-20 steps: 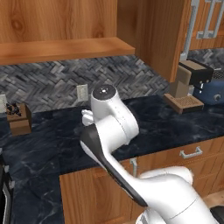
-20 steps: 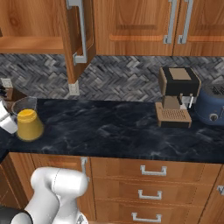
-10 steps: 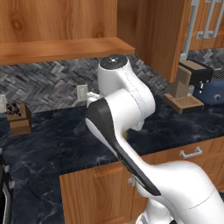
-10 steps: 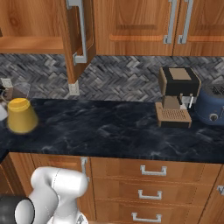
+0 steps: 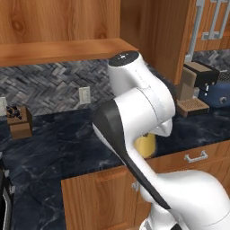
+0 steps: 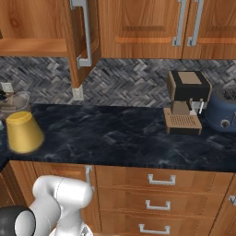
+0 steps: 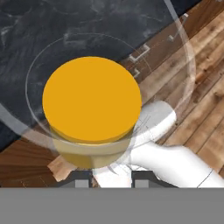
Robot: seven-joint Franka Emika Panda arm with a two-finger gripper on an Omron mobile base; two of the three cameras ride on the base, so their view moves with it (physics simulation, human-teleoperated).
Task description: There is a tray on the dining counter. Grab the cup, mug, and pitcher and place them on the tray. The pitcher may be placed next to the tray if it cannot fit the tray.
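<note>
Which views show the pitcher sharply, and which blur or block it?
Right base view: the pitcher looks soft-edged and smeared at the left edge, against a crisp coffee machine. Left base view: the arm hides most of it, a yellow patch shows. Hand view: sharp, faint glass outlines.

Count for you: one pitcher (image 6: pixel 23 131) with yellow-orange liquid, seen from above in the hand view. One coffee machine (image 6: pixel 186 101), one blue toaster (image 6: pixel 223 110), one knife block (image 5: pixel 19 122). Two wall outlets (image 5: pixel 83 95) on the herringbone backsplash in the left base view. Three drawer handles (image 6: pixel 161 179) under the black counter (image 6: pixel 120 138) in the right base view, and a door handle cut at the edge.
</note>
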